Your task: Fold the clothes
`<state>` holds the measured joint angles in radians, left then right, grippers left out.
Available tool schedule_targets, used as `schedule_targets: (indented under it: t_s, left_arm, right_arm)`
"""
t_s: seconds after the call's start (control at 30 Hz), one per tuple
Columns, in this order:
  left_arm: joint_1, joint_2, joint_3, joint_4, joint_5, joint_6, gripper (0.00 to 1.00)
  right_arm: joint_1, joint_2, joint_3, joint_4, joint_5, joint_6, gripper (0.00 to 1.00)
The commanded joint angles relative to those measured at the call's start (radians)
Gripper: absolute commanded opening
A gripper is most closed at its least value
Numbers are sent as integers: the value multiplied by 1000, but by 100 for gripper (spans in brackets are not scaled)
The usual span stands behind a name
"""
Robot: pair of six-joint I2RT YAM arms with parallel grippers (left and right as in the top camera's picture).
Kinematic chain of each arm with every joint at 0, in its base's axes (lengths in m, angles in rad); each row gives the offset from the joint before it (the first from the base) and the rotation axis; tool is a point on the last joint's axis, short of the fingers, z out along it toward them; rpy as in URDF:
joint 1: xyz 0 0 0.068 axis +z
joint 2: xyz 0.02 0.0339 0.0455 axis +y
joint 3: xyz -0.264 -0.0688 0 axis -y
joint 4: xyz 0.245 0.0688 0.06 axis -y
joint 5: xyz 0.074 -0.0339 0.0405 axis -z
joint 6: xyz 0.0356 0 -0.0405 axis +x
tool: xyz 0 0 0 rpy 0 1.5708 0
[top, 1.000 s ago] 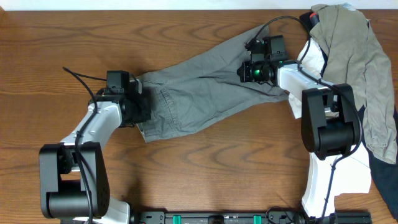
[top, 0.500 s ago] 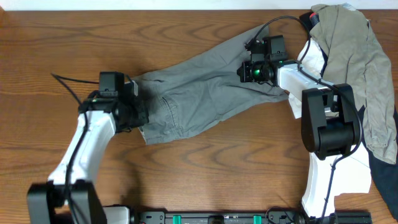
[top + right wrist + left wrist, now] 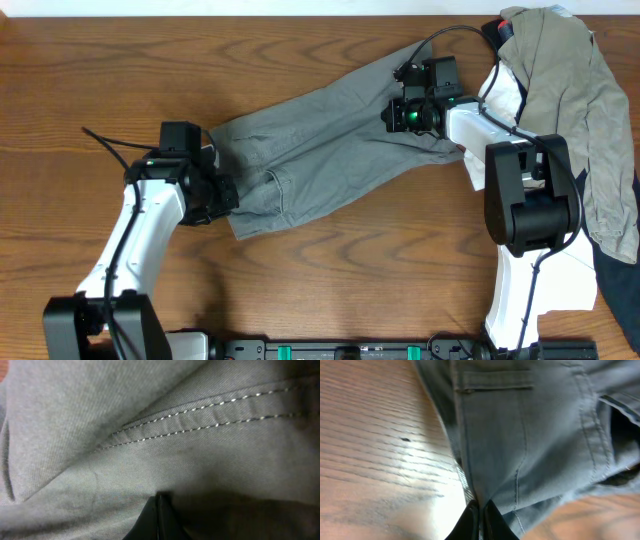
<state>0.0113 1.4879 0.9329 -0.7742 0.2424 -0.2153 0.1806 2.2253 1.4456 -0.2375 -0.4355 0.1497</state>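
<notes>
The grey shorts [image 3: 320, 150] are stretched slantwise across the wooden table [image 3: 350, 270], their left end lifted, running from the left middle up to the far right. My left gripper [image 3: 225, 192] is shut on their left end, by the waistband. In the left wrist view its black fingertips [image 3: 481, 512] pinch a fold of the grey cloth [image 3: 530, 435] just below a stitched pocket. My right gripper [image 3: 400, 116] is at the shorts' far right leg. Its fingers [image 3: 159, 502] are shut in the grey fabric [image 3: 150, 425] under a double-stitched seam.
At the right edge is a heap of other clothes: a khaki-tan garment [image 3: 570, 90] on top, white cloth [image 3: 505, 95] under it, and navy fabric [image 3: 615, 290] toward the front. The right arm's base [image 3: 443, 349] stands beside the heap.
My left gripper has moved toward the table's front, pulling the shorts' left end with it. The right gripper has stayed where it was.
</notes>
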Motion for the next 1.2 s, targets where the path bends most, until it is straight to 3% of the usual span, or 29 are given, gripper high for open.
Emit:
schedule_targets:
  t_s: [0.0, 0.03, 0.1, 0.17, 0.57, 0.73, 0.77, 0.87, 0.93, 1.07, 1.17]
  left_arm:
    - [3, 47, -34, 14, -79, -34, 6]
    - [3, 61, -35, 20, -79, -34, 7]
    - [3, 94, -35, 28, -79, -34, 23]
    - [3, 119, -35, 31, -79, -34, 28]
    - [6, 159, 53, -12, -79, -32, 21]
    - [6, 129, 197, -141, -79, 29, 22]
    - [6, 124, 219, -160, -79, 43, 27]
    - [6, 110, 263, -186, -79, 66, 31]
    - [6, 107, 273, -171, -79, 66, 32]
    - [2, 109, 273, -113, -67, 64, 32]
    - [-1, 113, 259, -75, -66, 64, 32]
  right_arm:
    - [3, 84, -39, -40, 65, -10, 1]
    - [3, 84, -40, -40, 65, -14, 1]
    - [3, 84, -39, -43, 65, -17, 1]
    - [3, 84, -39, -44, 65, -17, 1]
    - [3, 84, -39, -43, 64, -24, 1]
    - [1, 68, -39, -48, 55, -53, 1]
    - [0, 55, -35, -57, 40, -85, 2]
    - [0, -10, 0, -134, 37, -137, 29]
    - [-1, -51, 33, -185, 43, -148, 40]
    - [-2, -124, 109, -274, 43, -152, 49]
    - [5, -143, 155, -311, 43, -152, 48]
